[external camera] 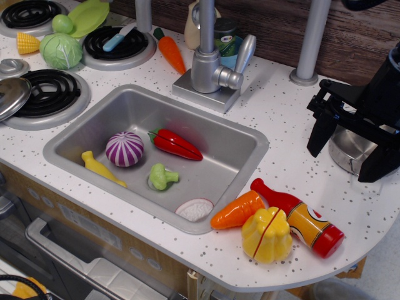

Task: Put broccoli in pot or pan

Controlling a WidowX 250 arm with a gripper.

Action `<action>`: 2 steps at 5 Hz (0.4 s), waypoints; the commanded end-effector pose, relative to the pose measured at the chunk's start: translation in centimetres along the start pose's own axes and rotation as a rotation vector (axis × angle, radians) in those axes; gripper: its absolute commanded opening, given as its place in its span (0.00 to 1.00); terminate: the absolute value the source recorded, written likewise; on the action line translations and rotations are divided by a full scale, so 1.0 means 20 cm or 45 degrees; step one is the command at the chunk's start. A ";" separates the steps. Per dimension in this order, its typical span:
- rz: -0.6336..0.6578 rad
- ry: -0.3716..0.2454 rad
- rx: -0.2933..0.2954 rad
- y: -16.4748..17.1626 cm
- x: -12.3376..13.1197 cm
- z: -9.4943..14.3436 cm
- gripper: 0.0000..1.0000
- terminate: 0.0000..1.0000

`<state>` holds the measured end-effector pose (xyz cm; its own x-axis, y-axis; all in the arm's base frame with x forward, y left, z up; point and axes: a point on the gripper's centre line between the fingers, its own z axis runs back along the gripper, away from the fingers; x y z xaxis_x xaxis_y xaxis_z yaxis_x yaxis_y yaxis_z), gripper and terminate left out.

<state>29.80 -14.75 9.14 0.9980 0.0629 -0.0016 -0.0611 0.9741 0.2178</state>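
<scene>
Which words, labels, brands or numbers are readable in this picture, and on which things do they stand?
None can be read.
Jar behind the tap: a green and blue label, too blurred to read.
Bottle on the counter: an orange and yellow label band, no legible letters.
Nothing else shows writing.

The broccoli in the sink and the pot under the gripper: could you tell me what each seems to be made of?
The broccoli looks like moulded plastic: uniform light green, smooth with a slight sheen, with a paler stem. The pot, mostly hidden behind the gripper, looks like polished stainless steel, with a bright mirror-like reflective wall.
</scene>
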 end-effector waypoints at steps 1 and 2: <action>0.000 0.000 0.000 0.00 0.00 0.00 1.00 0.00; -0.042 0.016 0.112 0.26 0.00 0.02 1.00 0.00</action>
<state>29.11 -6.57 8.58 0.9955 0.0330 -0.0886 0.0007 0.9347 0.3553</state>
